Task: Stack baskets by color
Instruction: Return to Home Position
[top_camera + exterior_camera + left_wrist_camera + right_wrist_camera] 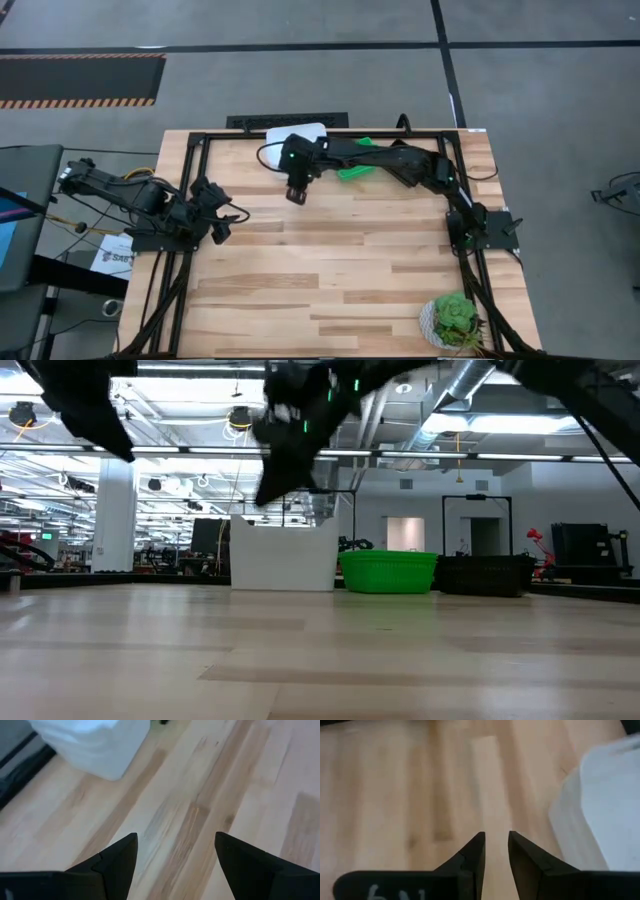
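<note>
A white basket (300, 131) stands on its base at the table's far edge. A green basket (389, 571) stands to its right, and a black basket (487, 574) farther right. In the high view my right arm covers most of the green basket (352, 170). My right gripper (296, 195) hangs over bare wood just in front of the white basket (607, 815). Its fingers (496, 837) are a narrow gap apart with nothing between them. My left gripper (218, 222) waits at the table's left side, open (175, 840) and empty, looking toward the white basket (95, 745).
A green plant in a white pot (455, 320) stands at the near right corner. A black frame (190, 170) runs along the table's edges. Bare wood (340, 270) fills the middle and the near part of the table.
</note>
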{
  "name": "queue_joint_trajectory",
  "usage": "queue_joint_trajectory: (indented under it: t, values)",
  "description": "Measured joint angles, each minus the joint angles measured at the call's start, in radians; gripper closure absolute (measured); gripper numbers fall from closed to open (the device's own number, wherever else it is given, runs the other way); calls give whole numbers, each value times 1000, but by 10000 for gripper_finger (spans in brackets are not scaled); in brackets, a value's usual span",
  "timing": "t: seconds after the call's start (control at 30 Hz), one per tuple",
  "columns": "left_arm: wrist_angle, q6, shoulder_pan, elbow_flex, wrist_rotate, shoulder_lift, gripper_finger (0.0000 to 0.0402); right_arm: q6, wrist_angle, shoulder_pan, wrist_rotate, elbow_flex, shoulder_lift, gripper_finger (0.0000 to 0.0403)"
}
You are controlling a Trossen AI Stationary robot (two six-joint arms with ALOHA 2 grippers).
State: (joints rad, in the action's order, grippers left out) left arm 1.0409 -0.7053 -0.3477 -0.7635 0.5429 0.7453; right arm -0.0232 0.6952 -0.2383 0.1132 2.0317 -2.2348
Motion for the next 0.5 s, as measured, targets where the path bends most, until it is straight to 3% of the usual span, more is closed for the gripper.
queue_joint_trajectory:
  t: [0.27, 0.4, 0.5]
  values:
    - [-127, 185, -35, -64, 121, -113, 148, 154, 275, 97, 6, 80, 244, 296]
    - [-125, 350, -44, -131, 97, -164, 148, 127, 397, 142, -139, 81, 418, 296]
    - [-119, 438, -43, -160, 100, -195, 148, 16, 504, 154, -224, 82, 544, 296]
